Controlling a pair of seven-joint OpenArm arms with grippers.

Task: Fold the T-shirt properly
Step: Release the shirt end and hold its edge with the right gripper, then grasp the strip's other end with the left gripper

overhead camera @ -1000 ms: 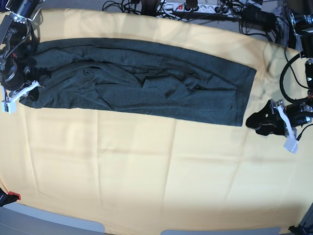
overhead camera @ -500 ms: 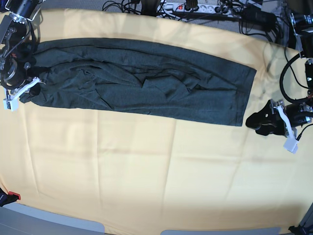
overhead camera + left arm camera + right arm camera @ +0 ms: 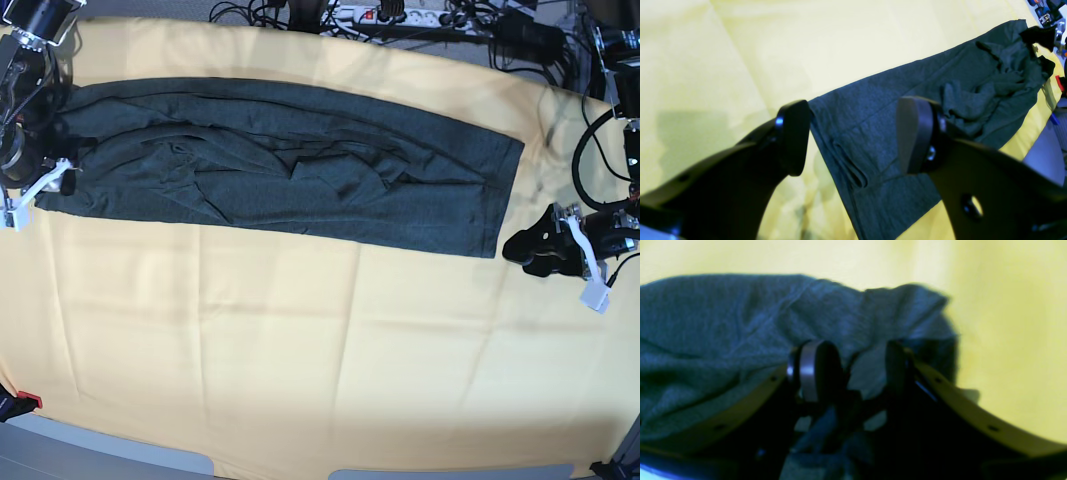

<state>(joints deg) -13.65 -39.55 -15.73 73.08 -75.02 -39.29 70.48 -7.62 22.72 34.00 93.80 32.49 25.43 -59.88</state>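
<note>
The T-shirt [image 3: 300, 165] lies as a long dark teal-grey band across the far half of the table, rumpled in its middle. My right gripper [image 3: 50, 178] is at the shirt's left end. In the right wrist view its fingers [image 3: 816, 370] stand apart, with a bunched fold of the T-shirt [image 3: 723, 316] still between them. My left gripper [image 3: 525, 248] hovers part open over the yellow cloth just right of the shirt's hem corner. In the left wrist view the left gripper [image 3: 853, 136] is part open and holds nothing, with the T-shirt [image 3: 973, 73] stretching away beneath it.
A yellow cloth [image 3: 300, 350] covers the table. Cables and a power strip [image 3: 390, 15] run along the back edge. More cabling hangs at the far right [image 3: 600, 130]. A small red item [image 3: 28, 400] sits at the front left corner.
My right gripper has moved left with the shirt's left end, drawing that end straighter, and its fingers have come apart. The left arm has not moved.
</note>
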